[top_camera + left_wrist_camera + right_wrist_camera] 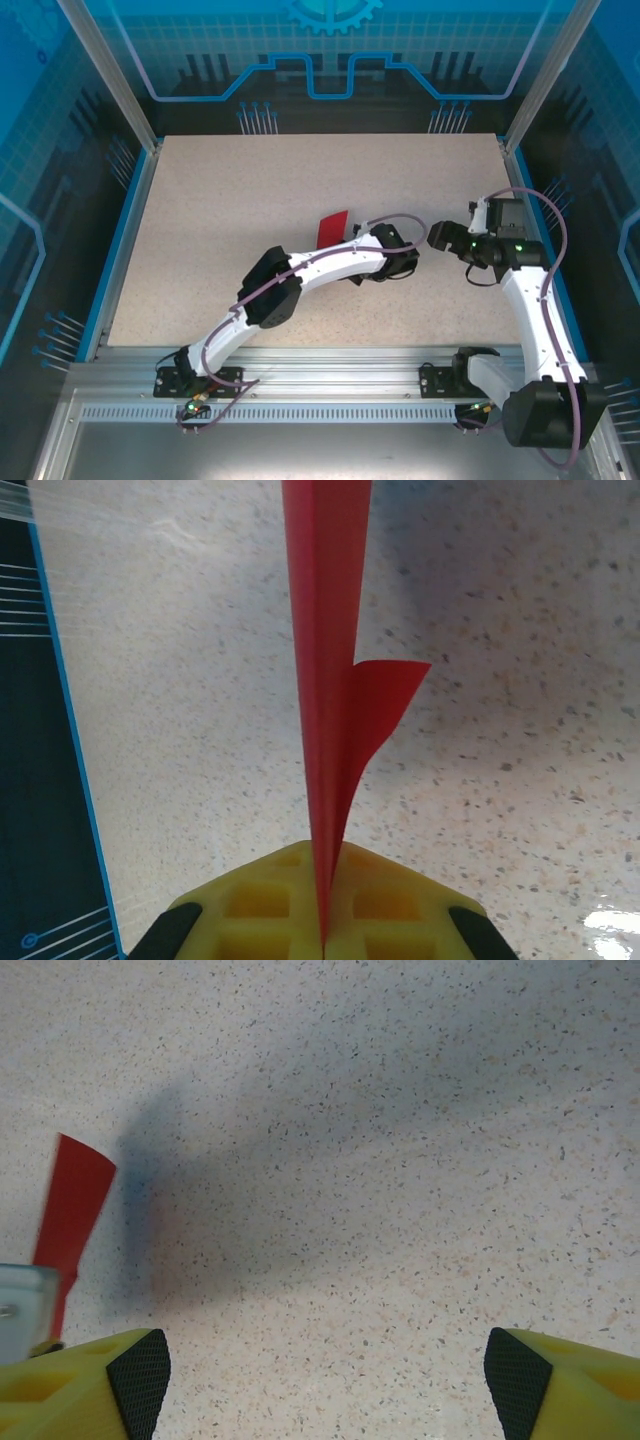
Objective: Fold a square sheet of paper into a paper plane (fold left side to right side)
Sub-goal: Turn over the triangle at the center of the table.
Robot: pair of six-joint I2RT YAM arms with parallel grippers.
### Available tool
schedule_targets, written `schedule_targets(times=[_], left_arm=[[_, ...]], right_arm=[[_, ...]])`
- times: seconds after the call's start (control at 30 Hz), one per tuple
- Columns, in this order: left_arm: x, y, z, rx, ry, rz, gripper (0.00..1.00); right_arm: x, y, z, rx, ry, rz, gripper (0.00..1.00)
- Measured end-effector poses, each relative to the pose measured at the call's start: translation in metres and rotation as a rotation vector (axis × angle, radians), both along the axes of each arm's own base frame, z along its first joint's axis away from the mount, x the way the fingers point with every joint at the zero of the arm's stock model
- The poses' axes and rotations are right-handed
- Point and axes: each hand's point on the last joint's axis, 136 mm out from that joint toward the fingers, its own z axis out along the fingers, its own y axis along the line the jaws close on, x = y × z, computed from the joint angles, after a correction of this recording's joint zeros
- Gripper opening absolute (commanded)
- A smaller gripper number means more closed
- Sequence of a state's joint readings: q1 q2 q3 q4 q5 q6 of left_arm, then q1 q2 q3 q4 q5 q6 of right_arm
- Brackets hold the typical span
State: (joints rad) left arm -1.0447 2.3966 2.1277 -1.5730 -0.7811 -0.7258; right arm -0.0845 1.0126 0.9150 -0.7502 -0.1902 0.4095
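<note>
Yellow fingers (270,908) of the left end effector (323,925) are pressed together on the red sheet of paper (325,680). It stands on edge near mid-counter (250,180), with one corner flap curling to the right. The right end effector (325,1370) is spread wide over bare speckled surface, the paper off to its left. Open counter surrounds both, and its blue rim (120,240) is close to the right one.
</note>
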Motion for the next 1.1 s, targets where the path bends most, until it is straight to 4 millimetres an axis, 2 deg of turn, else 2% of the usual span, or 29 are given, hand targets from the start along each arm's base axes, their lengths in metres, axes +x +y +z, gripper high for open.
schedule_targets(times=[0.13,0.17,0.23,0.3,0.5,0.63,0.73,0.8,0.9,1.0,1.1], left_arm=[[-0.004,-0.007,-0.027,-0.001,0.068,-0.002,0.12],[-0.006,-0.008,-0.033,-0.004,0.084,-0.002,0.14],[-0.008,-0.012,-0.044,-0.013,0.114,-0.002,0.23],[-0.008,-0.017,-0.051,-0.028,0.132,-0.004,0.3],[-0.004,-0.038,-0.053,-0.142,0.168,-0.007,0.54],[-0.003,-0.051,-0.053,-0.256,0.211,0.0,0.65],[-0.004,-0.056,-0.036,-0.388,0.232,0.0,0.69],[-0.004,-0.056,-0.015,-0.491,0.229,0.001,0.69],[0.002,-0.046,0.03,-0.665,0.182,0.007,0.71],[0.012,-0.022,0.065,-0.826,0.115,0.035,0.74],[0.019,0.014,0.074,-0.967,0.057,0.107,0.78]], right_arm=[[0.0,-0.001,0.001,-0.004,-0.005,-0.004,0.87],[0.0,-0.001,0.0,-0.004,-0.004,-0.005,0.9],[-0.001,-0.003,-0.002,-0.01,0.001,-0.006,0.98],[-0.002,-0.007,-0.004,-0.027,0.01,-0.016,0.99],[0.0,-0.025,-0.016,-0.028,0.058,-0.063,0.99],[0.002,-0.016,-0.022,0.02,0.081,-0.023,0.99],[0.005,-0.007,-0.026,0.06,0.094,0.017,0.99],[0.008,0.002,-0.031,0.089,0.111,0.055,0.99],[0.014,0.028,-0.036,0.125,0.134,0.147,0.98],[0.022,0.068,-0.038,0.161,0.133,0.27,0.97],[0.028,0.112,-0.042,0.198,0.134,0.389,0.95]])
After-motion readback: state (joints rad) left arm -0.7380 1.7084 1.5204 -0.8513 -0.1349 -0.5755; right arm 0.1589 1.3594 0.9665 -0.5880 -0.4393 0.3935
